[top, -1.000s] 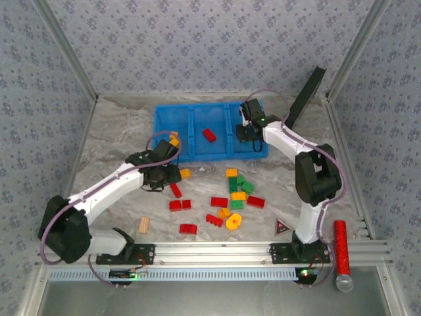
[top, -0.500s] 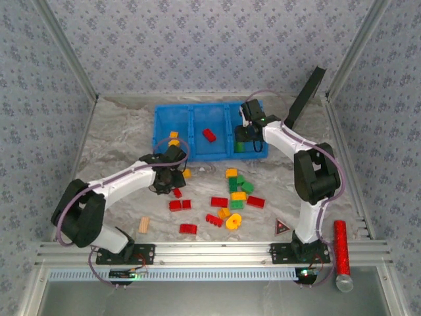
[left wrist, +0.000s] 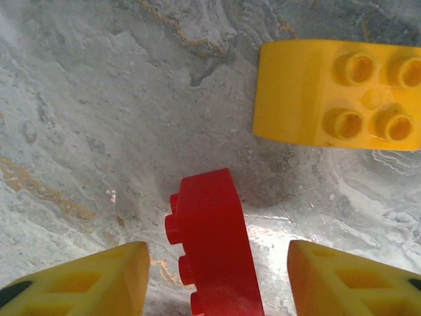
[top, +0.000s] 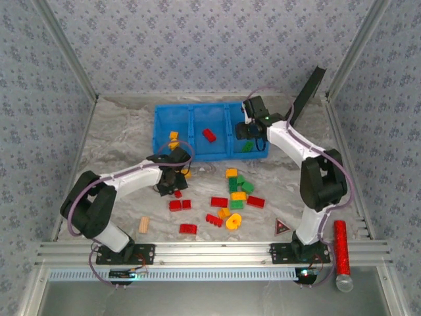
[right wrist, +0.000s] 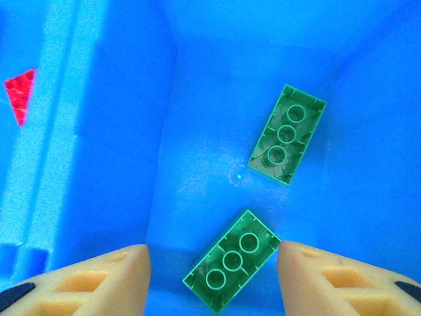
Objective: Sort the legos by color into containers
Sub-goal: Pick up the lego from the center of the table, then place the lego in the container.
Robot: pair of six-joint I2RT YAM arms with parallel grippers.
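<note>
Left arm point(top: 128, 176), right arm point(top: 289, 139): white links, black joints, purple cables point(top: 271, 91); yellow gripper fingers point(left wrist: 85, 283).

Legos point(left wrist: 214, 243) glossy smooth plastic; bin point(right wrist: 99, 164) glossy blue plastic; tabletop point(left wrist: 85, 118) marbled, faint sheen.

A lab test cell: aluminium frame point(top: 217, 249), patterned walls point(top: 197, 39).

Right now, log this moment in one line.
left gripper: open, astride red brick on table | right gripper: open above two green bricks in bin's right compartment
</note>
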